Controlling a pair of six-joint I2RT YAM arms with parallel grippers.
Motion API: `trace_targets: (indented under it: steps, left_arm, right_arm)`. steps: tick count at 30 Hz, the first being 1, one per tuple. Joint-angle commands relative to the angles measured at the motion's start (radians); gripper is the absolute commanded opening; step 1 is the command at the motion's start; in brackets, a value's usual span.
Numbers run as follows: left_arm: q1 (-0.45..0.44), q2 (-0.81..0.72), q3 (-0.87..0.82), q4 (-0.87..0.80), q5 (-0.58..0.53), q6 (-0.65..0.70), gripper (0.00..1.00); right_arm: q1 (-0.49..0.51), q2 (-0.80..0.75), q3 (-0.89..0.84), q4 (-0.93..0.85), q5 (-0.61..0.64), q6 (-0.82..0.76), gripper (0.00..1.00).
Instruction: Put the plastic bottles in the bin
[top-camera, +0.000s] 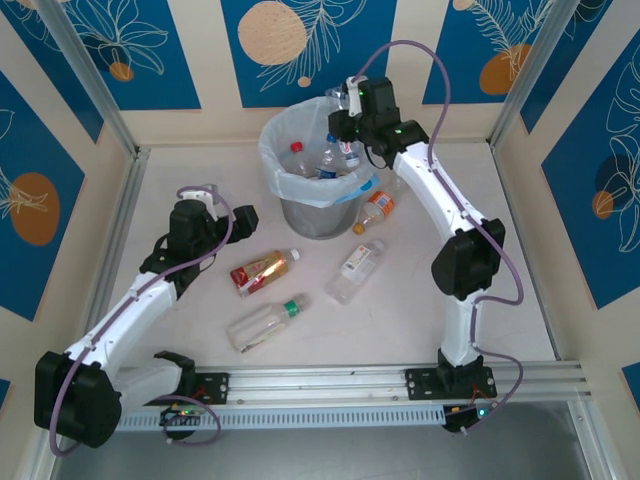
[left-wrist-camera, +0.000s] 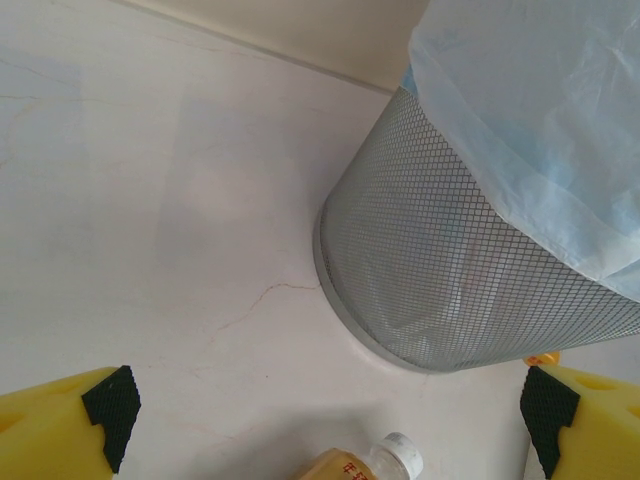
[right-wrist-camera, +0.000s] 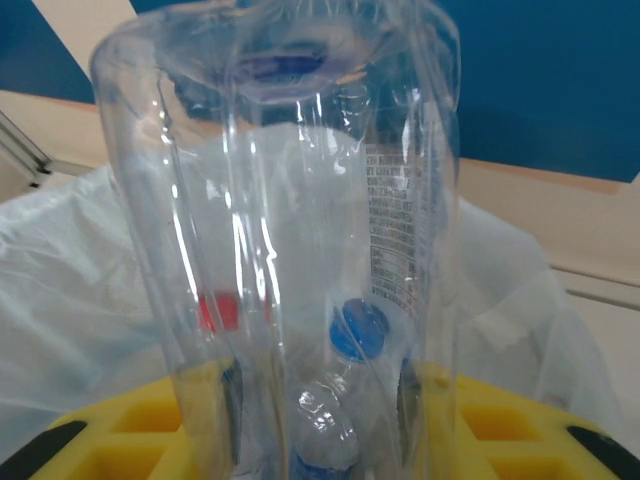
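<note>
Farthest from the bin (top-camera: 312, 214), on its near side, I see a green-capped bottle (top-camera: 265, 322) lying on the worktop (top-camera: 500, 300). Closer to the bin lie a red-labelled bottle (top-camera: 258, 272) with a white cap and, to its right, a white-labelled bottle (top-camera: 357, 268). My left end effector (top-camera: 240, 216) hovers to the bin's left with its jaws spread wide and nothing between them. An orange-capped bottle (top-camera: 375, 211) lies just beside the bin's right wall. Inside the white bag liner (top-camera: 272, 150) I count at least a red-capped bottle (top-camera: 296, 149) and a blue-capped bottle (top-camera: 330, 165). Over the bin's far rim, my right end effector (top-camera: 347, 105) is letting go of a clear bottle (right-wrist-camera: 300, 250).
</note>
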Motion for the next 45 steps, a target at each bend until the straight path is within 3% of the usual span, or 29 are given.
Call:
trace_targets:
  steps: [1,8,12,19,25,40,45]
  left_arm:
    - [0.012,-0.003,0.025,-0.002,0.014,0.012,0.99]
    - [0.013,-0.012,0.021,-0.019,0.004,0.019,0.99]
    - [0.013,-0.014,0.019,-0.022,0.004,0.019,0.99]
    - [0.013,-0.016,0.017,-0.033,0.001,0.016,0.99]
    - [0.012,-0.023,0.017,-0.058,-0.014,0.016,0.99]
    - [0.012,0.012,0.029,-0.073,-0.016,0.009,0.99]
    - [0.013,0.029,0.042,-0.084,-0.009,0.014,0.99]
  right_arm:
    - [0.024,0.037,0.076,-0.101,0.121,-0.021,0.41]
    - [0.064,0.087,0.104,-0.16,0.23,-0.032,0.47]
    - [0.069,0.091,0.102,-0.183,0.271,0.008,0.62]
    - [0.077,0.076,0.114,-0.193,0.24,0.042,0.76]
    - [0.085,0.059,0.113,-0.179,0.285,0.064,0.88]
    - [0.085,-0.054,0.034,-0.109,0.179,0.118,0.95]
    - [0.082,-0.108,-0.038,-0.019,0.001,0.085,1.0]
